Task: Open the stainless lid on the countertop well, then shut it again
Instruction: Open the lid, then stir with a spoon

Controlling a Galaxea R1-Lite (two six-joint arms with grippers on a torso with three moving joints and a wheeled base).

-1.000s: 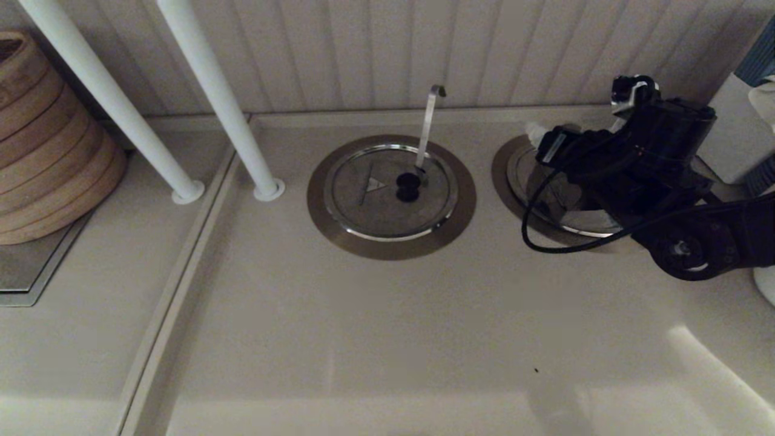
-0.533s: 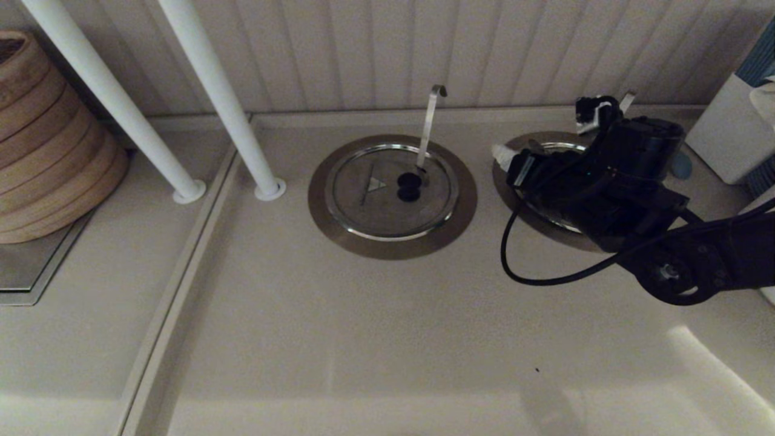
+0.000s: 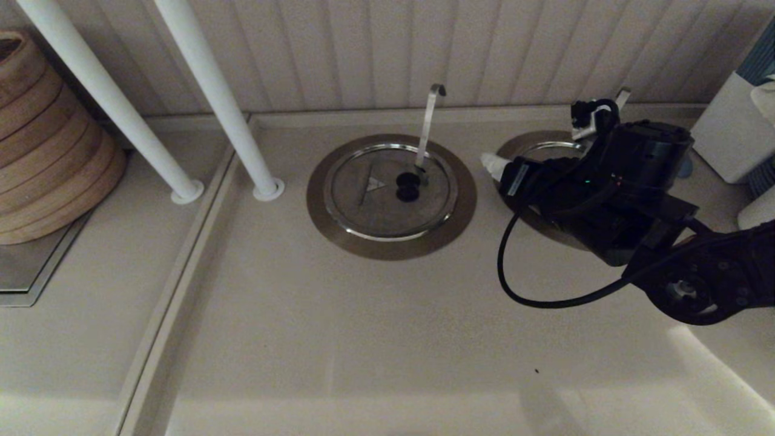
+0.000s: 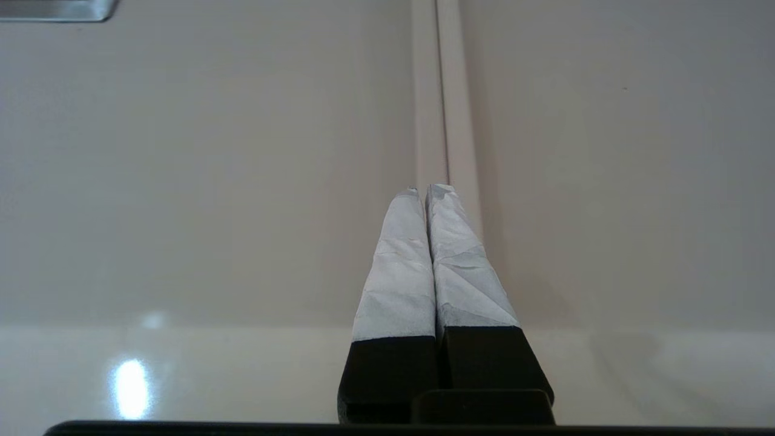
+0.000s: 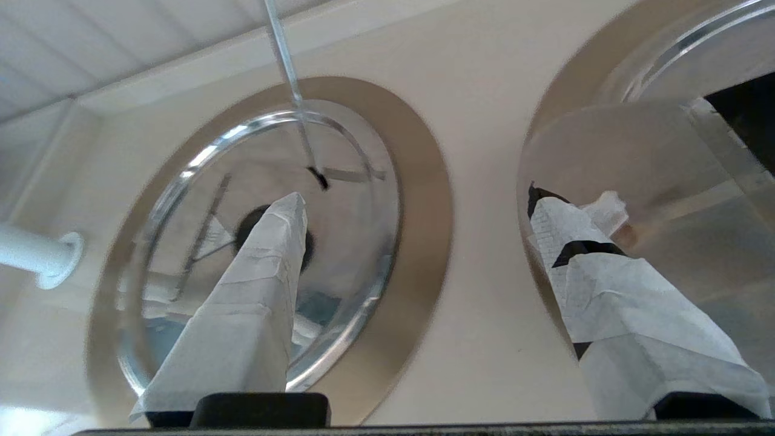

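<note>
At the far left of the head view a stack of bamboo steamer baskets [image 3: 45, 139] stands beside two white posts [image 3: 206, 97], all where they were a second ago. The left gripper [image 4: 431, 194] does not show from the head; its wrist view finds it over bare counter by a seam, its paper-wrapped fingers [image 4: 399, 266] pressed together, holding nothing.

In the middle sits the lidded disc with the hook-tipped handle [image 3: 428, 124], unmoved, its black knob [image 3: 407, 186] at the centre.

To the right, the right gripper [image 5: 418, 203] has travelled leftward and slightly nearer over the last second, so its white fingertip [image 3: 489, 161] now pokes out over the counter between the two rings. Its fingers stand wide apart with nothing between them: one in front of the middle disc [image 5: 254, 242], the other beside the stainless lid [image 5: 636, 163]. That lid is tilted up off the countertop well [image 3: 514, 148] at the right, mostly hidden from the head camera by the black arm; more of the well's far rim is uncovered than before. A straight metal handle [image 3: 622, 95] rises behind the wrist. A white box [image 3: 723, 136] stands at the far right.
</note>
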